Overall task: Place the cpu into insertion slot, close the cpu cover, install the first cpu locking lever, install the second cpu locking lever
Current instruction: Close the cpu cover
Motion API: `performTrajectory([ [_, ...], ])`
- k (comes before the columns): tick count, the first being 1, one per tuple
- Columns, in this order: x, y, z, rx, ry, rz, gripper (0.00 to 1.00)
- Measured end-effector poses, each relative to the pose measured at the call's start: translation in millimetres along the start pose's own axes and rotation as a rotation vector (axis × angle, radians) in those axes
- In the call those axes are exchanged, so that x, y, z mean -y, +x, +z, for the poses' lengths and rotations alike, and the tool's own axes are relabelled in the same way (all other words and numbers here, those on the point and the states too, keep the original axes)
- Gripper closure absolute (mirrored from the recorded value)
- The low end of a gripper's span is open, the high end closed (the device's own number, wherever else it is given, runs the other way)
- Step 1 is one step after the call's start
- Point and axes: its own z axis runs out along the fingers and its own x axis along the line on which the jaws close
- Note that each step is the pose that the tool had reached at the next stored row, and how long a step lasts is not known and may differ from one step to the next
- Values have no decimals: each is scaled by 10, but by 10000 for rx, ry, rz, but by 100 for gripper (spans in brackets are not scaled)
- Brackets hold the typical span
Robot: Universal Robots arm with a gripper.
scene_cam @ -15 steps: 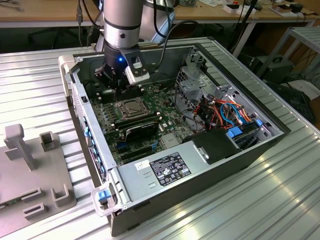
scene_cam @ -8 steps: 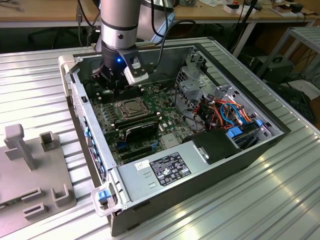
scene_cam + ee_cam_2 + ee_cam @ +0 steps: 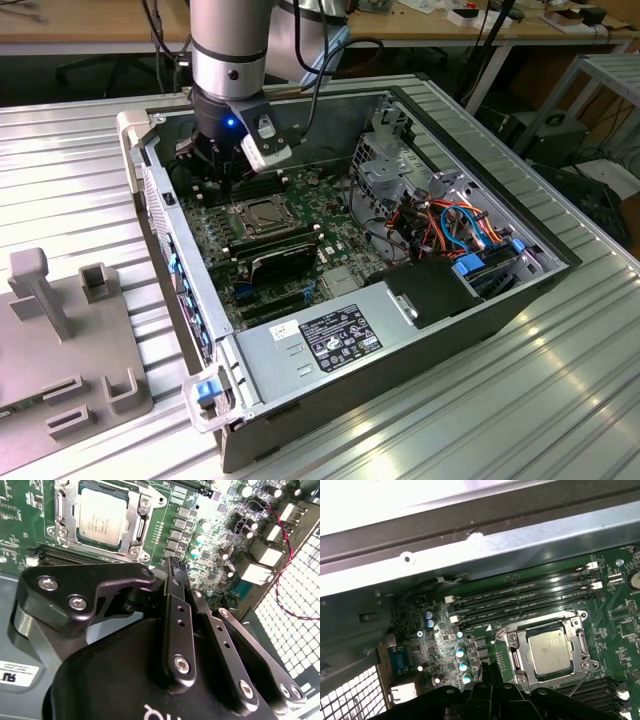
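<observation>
The cpu (image 3: 549, 651) lies in the insertion slot (image 3: 506, 639) with the cpu cover (image 3: 520, 656) down over it. I cannot tell whether the levers are latched. The gripper (image 3: 487, 672), clenched and empty, hovers just beside.

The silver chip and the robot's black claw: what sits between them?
In the first wrist view, between the gripper and the cpu lie a strip of green motherboard with small parts and the near side of the cpu cover framing the chip.

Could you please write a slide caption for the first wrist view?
The cpu lies seated on the motherboard, framed by the cover, with the end effector hovering beside it.
</observation>
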Motion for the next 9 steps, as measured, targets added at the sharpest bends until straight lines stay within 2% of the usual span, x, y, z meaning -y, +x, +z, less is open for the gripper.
performTrajectory([
  [4, -11, 31, 1, -6, -7, -201, 89],
  [9, -60, 62, 2, -11, -9, -442, 89],
])
